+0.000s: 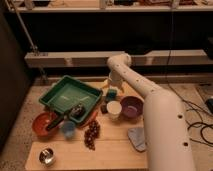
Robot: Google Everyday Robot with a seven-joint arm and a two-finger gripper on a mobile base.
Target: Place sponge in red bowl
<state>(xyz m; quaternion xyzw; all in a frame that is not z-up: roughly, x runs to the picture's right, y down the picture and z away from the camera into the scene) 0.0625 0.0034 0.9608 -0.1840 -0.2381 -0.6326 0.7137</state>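
The sponge (111,93), a small teal-green block, lies on the wooden table (115,152) just right of the green tray and behind the white cup (113,109). My gripper (114,84) hangs from the white arm right above the sponge, close to it; I cannot see whether it touches it. The red bowl (42,125) sits at the table's left, in front of the tray, with a dark utensil lying across its right rim.
A big green tray (67,95) fills the back left. A purple bowl (131,106) stands beside the white cup. A blue cup (68,129), dark grapes (91,134), a metal cup (47,156) and a grey cloth (136,138) lie toward the front.
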